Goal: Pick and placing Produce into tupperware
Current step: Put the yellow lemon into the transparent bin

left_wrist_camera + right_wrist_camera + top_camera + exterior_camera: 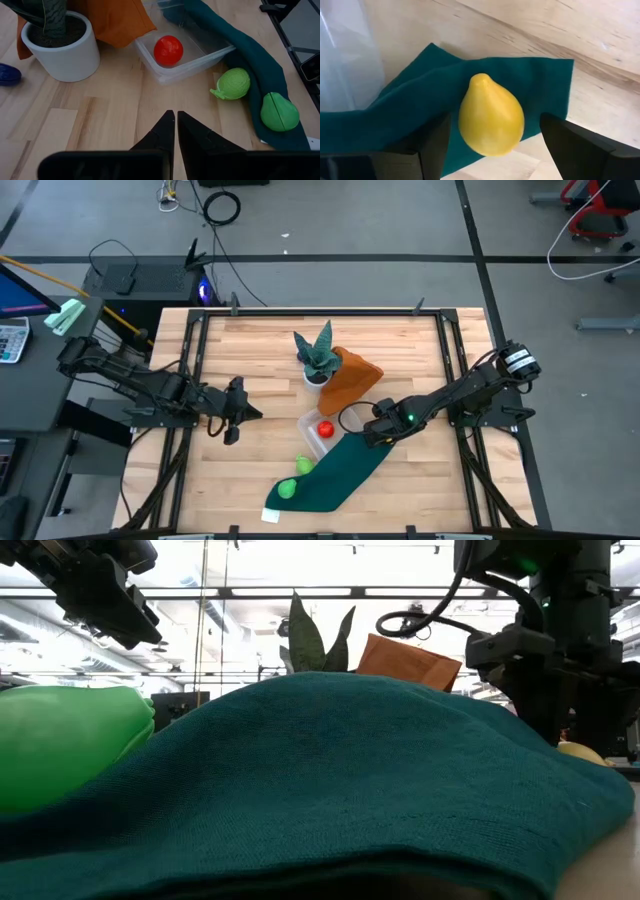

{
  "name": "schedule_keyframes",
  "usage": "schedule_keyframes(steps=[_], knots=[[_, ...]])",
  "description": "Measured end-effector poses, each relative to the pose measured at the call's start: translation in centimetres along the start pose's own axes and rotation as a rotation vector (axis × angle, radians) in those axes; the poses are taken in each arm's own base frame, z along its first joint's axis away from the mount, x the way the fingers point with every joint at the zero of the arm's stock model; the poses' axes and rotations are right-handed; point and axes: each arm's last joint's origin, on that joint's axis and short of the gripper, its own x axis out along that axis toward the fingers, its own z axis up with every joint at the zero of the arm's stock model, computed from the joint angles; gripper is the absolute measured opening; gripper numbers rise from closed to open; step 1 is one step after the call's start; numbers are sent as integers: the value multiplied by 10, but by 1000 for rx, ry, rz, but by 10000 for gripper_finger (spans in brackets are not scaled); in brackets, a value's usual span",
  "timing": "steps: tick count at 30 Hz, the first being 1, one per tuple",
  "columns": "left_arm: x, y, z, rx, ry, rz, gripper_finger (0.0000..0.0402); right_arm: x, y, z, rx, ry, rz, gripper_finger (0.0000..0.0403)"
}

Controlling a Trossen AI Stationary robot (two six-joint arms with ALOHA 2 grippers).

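Observation:
The clear tupperware (200, 62) stands on the table in front of the white plant pot (62, 50), with the red ball (168, 50) inside it. A yellow produce piece (491, 122) lies on its side on the teal cloth (395, 115). My right gripper (495, 135) points down over it, open, one finger on either side and neither touching. A round green piece (232, 83) rests on the wood, and a green pear shape (279, 112) on the cloth. A dark blue piece (7, 75) lies beside the pot. My left gripper (175, 120) hovers shut at the table's left.
An orange cloth (352, 378) lies to the right of the pot and behind the tupperware (310, 442). The spiky plant (318, 352) rises from the pot. The teal cloth (340, 470) runs from the tupperware's right side to the near edge. Bare wood lies between my left gripper (235, 412) and the box.

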Motion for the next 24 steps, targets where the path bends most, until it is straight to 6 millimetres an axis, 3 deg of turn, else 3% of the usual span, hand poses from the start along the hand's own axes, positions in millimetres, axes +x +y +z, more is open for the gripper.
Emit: schedule_keyframes(steps=[24], knots=[[0,0,0,1,1,0,30,1,0,12,2,5,6,250]])
